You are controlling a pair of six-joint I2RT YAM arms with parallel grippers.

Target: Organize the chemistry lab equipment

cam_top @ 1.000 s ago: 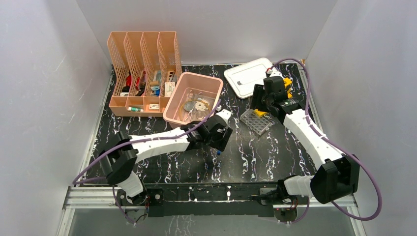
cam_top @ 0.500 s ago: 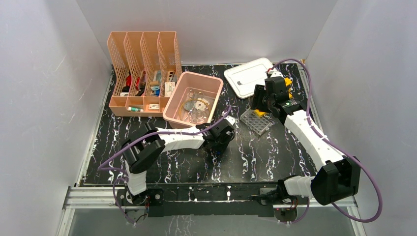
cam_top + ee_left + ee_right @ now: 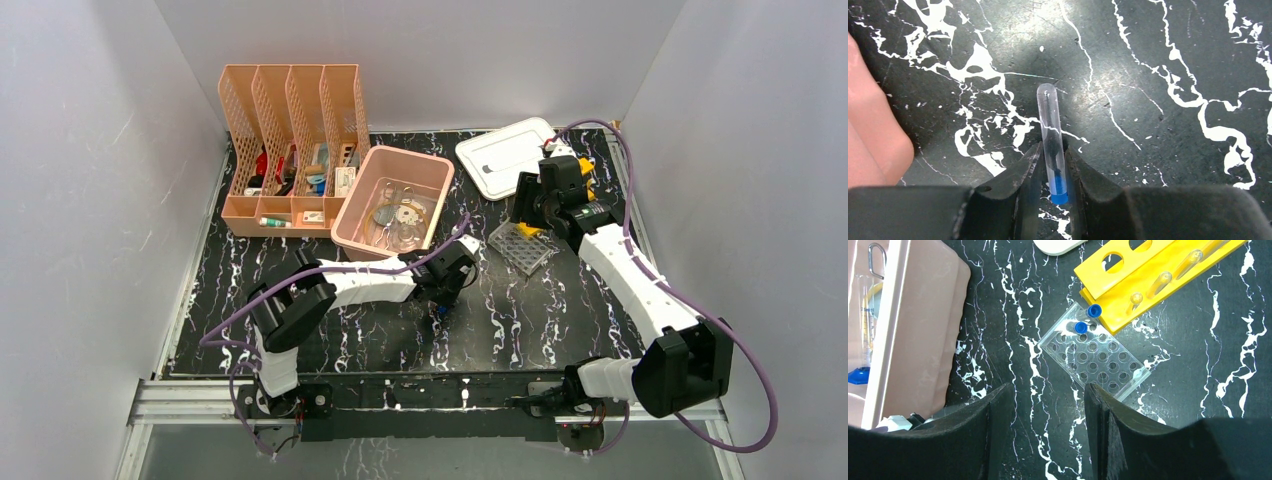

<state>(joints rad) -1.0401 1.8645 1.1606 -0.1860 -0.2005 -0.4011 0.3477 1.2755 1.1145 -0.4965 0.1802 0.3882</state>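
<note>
Since a second ago the left arm has folded low and dropped the left gripper [image 3: 443,300] to the black, white-veined surface [image 3: 560,310], while the right arm has not shifted. From above, that gripper hides all but a blue speck of the small clear tube [image 3: 441,312], which lies just in front of the pink tub [image 3: 352,226]. The tub's glassware is a clear jumble, hard to sort. The peach mesh file holder [image 3: 290,110] stands at the back left. The right gripper [image 3: 527,212] hangs over the clear rack [image 3: 522,250] and covers much of the yellow rack [image 3: 586,186]. In the left wrist view, the black fingers [image 3: 1023,170] are narrowed onto the tube [image 3: 1049,120], pressing both sides near its blue cap. The tube lies flat with its rounded end pointing away. In the right wrist view, the right gripper [image 3: 1048,390] stands wide with nothing between its jaws. The clear rack [image 3: 1103,362] holds two blue-capped tubes [image 3: 1080,327] in one corner and touches the yellow rack [image 3: 1148,270], which is cut off at the frame and holds clear tubes.
</note>
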